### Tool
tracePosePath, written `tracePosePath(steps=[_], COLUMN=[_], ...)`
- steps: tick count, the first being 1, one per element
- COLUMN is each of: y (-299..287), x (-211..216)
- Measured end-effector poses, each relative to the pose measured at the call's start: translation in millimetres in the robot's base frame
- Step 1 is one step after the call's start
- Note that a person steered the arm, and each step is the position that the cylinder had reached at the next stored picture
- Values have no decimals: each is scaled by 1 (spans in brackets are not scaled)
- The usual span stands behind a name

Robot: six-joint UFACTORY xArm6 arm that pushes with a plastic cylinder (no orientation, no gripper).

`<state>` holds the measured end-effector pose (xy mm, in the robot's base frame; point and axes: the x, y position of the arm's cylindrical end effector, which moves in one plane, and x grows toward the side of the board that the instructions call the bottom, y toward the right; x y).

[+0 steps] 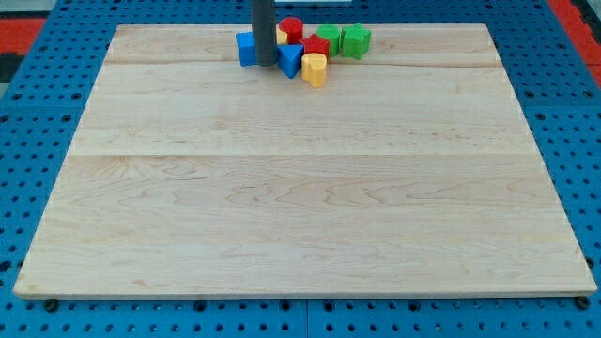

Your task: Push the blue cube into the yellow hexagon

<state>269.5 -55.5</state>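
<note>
The blue cube [246, 49] sits near the view's top, left of centre, on the wooden board [300, 188]. My tip [267, 62] stands right beside it on its right, touching or nearly so. A yellow block [315, 69] with a rounded look lies right of the tip. Another yellow block [282, 36] peeks out behind the rod, mostly hidden, so its shape cannot be made out. A blue triangular block [290, 60] stands between my tip and the rounded yellow block.
Two red blocks [292, 28] [315, 46] and two green blocks [330, 38] [356, 40] crowd together at the view's top, right of the rod. The board's top edge runs just behind the cluster. Blue perforated table surrounds the board.
</note>
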Motion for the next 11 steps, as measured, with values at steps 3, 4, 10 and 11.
tracePosePath(steps=[3,4,10,11], y=[-99,-56,-28,-84], x=[-4,-8,-36,-35])
